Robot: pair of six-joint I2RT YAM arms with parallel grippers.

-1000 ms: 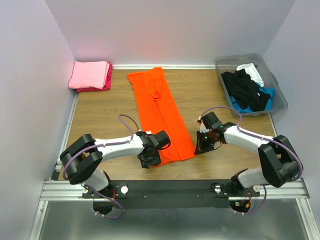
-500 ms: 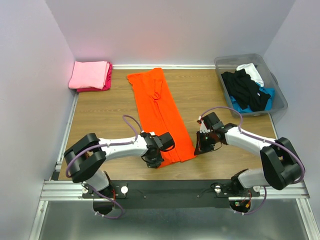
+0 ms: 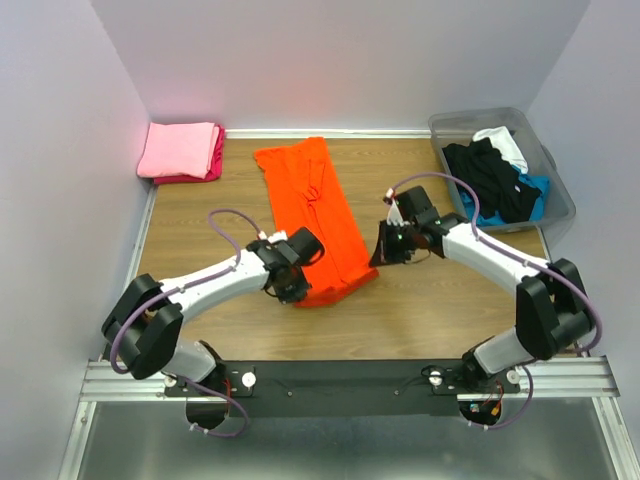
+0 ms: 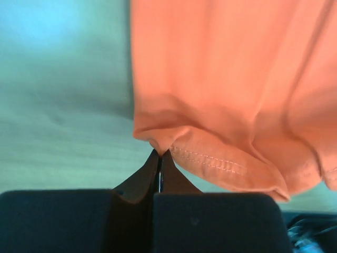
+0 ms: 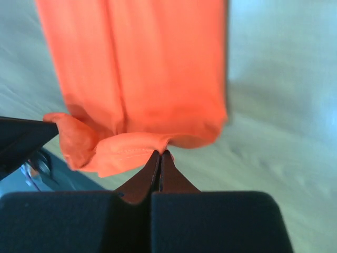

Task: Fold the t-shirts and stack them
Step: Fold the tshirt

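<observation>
**A:** How do the jaws of the left gripper stand?

**B:** Clenched together, with the stitched hem of the orange t-shirt pinched between the tips. That is the shirt's near-left corner, and the cloth bunches into a small fold just above the fingers.

**A:** And the right gripper?

**B:** The same: clamped on the hem at the shirt's near-right corner, with a curl of hem hanging to one side of the tips.

**A:** How does the shirt itself lie?

**B:** As a long narrow strip on the table, running away from the arms. Its far end lies flat, and its near end is held between the two grippers, rumpled and folded.

**A:** What about the other shirts?

**B:** Well apart to the left of the orange shirt's far end, a folded pink t-shirt lies on a magenta t-shirt. Well apart to the right of that far end stands a grey bin, holding a crumpled black t-shirt, a white t-shirt and a blue t-shirt.
</observation>
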